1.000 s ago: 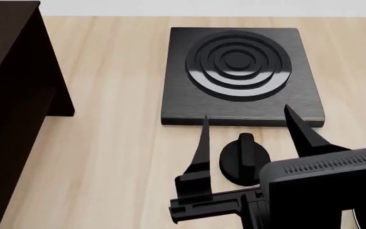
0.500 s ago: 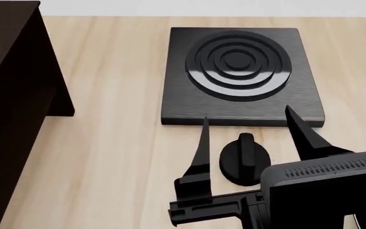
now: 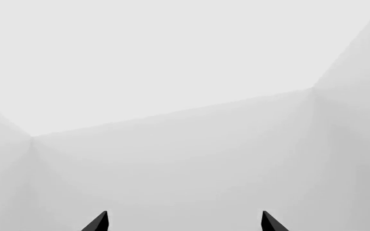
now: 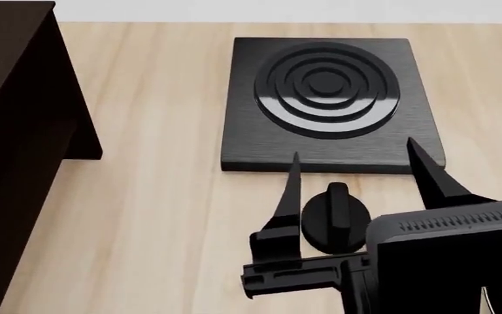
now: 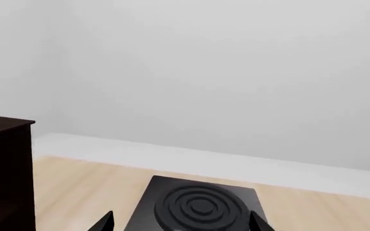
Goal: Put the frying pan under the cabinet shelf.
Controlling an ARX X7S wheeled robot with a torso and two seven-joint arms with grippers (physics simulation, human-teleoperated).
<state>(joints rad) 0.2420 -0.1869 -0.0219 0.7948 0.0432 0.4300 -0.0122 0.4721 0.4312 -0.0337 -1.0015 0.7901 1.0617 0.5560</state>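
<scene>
The right gripper (image 4: pixel 354 173) has edged forward, fingers (image 4: pixel 290 196) spread wide above the knob (image 4: pixel 334 219). Left gripper (image 3: pixel 183 222) fingers also apart, facing pale walls. The light wooden worktop (image 4: pixel 155 163) carries the burner plate (image 4: pixel 329 104) and cabinet shelf (image 4: pixel 16 131).

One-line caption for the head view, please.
Open right gripper hovers over the round knob below the burner plate; dark cabinet shelf at left; frying pan barely visible at lower right.

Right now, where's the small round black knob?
Head view, right of centre: small round black knob on the wooden table, just before the square black burner plate, between the right pincer's fingers.
</scene>
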